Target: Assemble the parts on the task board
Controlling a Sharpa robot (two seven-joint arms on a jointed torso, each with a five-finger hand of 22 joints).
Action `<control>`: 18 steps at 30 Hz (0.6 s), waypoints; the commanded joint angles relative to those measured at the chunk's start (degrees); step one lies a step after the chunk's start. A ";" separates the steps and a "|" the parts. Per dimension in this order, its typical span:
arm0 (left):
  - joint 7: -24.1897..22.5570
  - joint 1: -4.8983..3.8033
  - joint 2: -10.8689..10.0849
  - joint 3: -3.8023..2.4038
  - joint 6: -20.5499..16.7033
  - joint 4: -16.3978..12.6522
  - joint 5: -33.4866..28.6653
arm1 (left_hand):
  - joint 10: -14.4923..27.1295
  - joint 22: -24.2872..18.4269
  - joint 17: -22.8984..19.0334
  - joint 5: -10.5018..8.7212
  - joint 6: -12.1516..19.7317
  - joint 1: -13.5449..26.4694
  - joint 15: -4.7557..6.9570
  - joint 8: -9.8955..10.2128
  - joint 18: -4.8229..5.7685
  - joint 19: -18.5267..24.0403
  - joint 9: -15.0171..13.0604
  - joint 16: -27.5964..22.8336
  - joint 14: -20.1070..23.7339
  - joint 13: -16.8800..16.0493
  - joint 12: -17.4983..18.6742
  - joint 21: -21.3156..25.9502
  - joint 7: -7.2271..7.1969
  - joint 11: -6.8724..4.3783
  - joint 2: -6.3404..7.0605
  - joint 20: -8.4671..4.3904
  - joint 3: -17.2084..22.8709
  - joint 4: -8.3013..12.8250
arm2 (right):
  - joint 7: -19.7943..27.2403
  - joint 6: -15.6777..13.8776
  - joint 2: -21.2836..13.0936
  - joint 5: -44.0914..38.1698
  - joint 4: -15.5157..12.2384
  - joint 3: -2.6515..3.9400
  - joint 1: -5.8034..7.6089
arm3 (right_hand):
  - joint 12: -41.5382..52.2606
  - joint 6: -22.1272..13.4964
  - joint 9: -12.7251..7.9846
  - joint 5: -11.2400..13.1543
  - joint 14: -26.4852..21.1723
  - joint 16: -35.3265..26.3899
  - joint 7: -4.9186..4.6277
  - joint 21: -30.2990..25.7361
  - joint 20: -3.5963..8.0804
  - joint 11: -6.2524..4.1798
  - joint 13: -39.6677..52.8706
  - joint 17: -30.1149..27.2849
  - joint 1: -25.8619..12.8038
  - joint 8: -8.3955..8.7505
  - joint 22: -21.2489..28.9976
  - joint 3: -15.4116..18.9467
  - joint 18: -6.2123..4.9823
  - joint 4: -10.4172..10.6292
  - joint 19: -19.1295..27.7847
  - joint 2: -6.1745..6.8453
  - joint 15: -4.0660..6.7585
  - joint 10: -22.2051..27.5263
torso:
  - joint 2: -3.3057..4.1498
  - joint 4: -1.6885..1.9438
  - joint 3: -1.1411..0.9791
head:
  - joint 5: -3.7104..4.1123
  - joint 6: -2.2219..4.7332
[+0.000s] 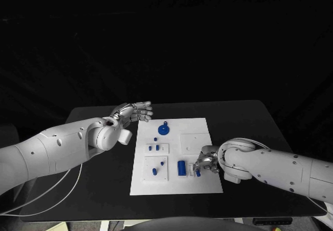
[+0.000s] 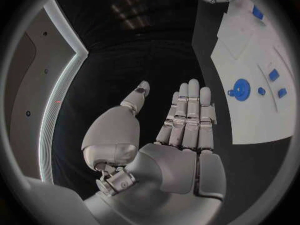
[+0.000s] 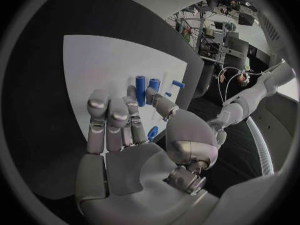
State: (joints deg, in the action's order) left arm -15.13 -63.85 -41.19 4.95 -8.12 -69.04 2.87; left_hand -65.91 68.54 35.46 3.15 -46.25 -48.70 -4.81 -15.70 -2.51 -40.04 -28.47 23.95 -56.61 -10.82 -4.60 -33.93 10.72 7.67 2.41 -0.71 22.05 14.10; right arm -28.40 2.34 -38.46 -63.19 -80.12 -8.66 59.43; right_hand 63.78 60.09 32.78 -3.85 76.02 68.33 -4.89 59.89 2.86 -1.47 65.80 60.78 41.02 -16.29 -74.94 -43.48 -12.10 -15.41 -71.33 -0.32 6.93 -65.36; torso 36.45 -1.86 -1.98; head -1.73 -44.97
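- R fingers [image 3: 110, 116]: bent forward, thumb tip brought up near the index fingertip; wrist view shows a small blue cylinder between them. The blue disc lies on the board well beyond the hand, seen between fingers and thumb; not touching.
- Right hand [image 1: 207, 162] hovers low over the near-right part of the task board [image 1: 191, 130], by a blue cylinder [image 1: 182, 167] lying on the board and a smaller blue bit [image 1: 198, 173] at the fingertips. Contact w/ either: can't tell from head view.
- L fingers [image 2: 189, 116]: straight, pressed together side by side, thumb splayed off; holding nothing.
- Left hand [image 1: 134, 112] is up off the table, just beyond the board's far-left corner, not touching it.
- Board: white plate, centre of black table [image 1: 243, 115], long side running away from robot.
- Parts on board: round blue disc w/ tab [image 1: 163, 129] far-left area; small blue pegs [image 1: 157, 148] on a raised white square mid-left; two more blue bits [image 1: 154, 171] on the near-left square.
- Plain white square [image 1: 193, 142] mid-right, w/ right hand just beside its near edge.
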 commanded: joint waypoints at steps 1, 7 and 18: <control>-0.44 -0.10 0.07 -0.04 0.89 -0.24 0.12 | 0.38 0.09 0.07 -0.11 0.35 0.15 -0.48 -0.35 -1.10 0.03 0.06 -0.28 -0.07 0.08 -0.06 0.39 -0.14 -0.02 0.24 0.27 0.10 -0.29 | 0.44 -0.27 0.50 -0.22 0.67 0.01 -0.43 | -0.30 0.39 -0.11 0.30 -0.23 0.27 -0.05 0.26 -0.23 0.09 0.10 -0.05 -0.70 0.29 -0.55 0.39 -2.90 -0.06 0.13 -0.11 0.33 -0.43 | 0.03 -0.04 -0.05 | -0.06 0.01; -0.40 -0.17 -0.01 -0.04 0.91 -0.37 0.12 | 0.38 0.11 0.13 -0.12 0.35 0.25 -0.49 -0.37 -1.09 0.04 0.07 -0.34 -0.08 0.08 -0.06 0.41 -0.14 -0.01 0.18 0.29 0.09 -0.39 | 0.48 -0.65 1.25 -1.89 1.32 0.00 -1.11 | -0.32 0.44 -0.16 0.43 -0.24 0.29 -0.04 0.26 -0.22 0.08 0.13 -0.05 -1.14 0.33 -0.54 0.62 -2.90 0.12 0.13 -0.06 0.35 -0.44 | 0.06 -0.09 -0.07 | -0.28 -0.09; -0.35 -0.20 0.02 -0.04 1.05 -0.39 0.12 | 0.39 0.13 0.18 -0.12 0.36 0.25 -0.49 -0.38 -1.10 0.04 0.07 -0.38 -0.09 0.08 -0.07 0.43 -0.14 -0.02 0.19 0.28 0.09 -0.40 | 0.62 -2.02 2.49 -3.88 2.80 0.01 -1.82 | -0.35 0.44 -0.18 0.45 -0.25 0.30 -0.03 0.25 -0.20 0.07 0.14 -0.05 -1.32 0.35 -0.54 0.70 -2.90 0.19 0.15 -0.02 0.35 -0.45 | 0.00 -0.06 -0.08 | -0.39 -0.22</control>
State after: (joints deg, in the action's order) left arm -15.12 -63.93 -41.22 4.95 -8.01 -69.27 2.87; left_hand -65.91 68.58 35.58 3.15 -46.25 -48.70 -4.81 -15.70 -2.51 -40.04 -28.47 23.95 -56.61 -10.82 -4.60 -33.71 10.72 7.67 2.41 -0.71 22.05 14.10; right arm -28.32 1.07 -36.09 -65.18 -77.42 -8.65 57.74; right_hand 63.78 60.08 32.66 -3.77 75.87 68.34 -4.87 59.89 2.86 -1.44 65.85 60.78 40.14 -16.29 -74.94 -43.01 -12.38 -15.25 -71.32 -0.30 7.08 -65.34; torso 36.47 -1.96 -2.05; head -2.10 -45.16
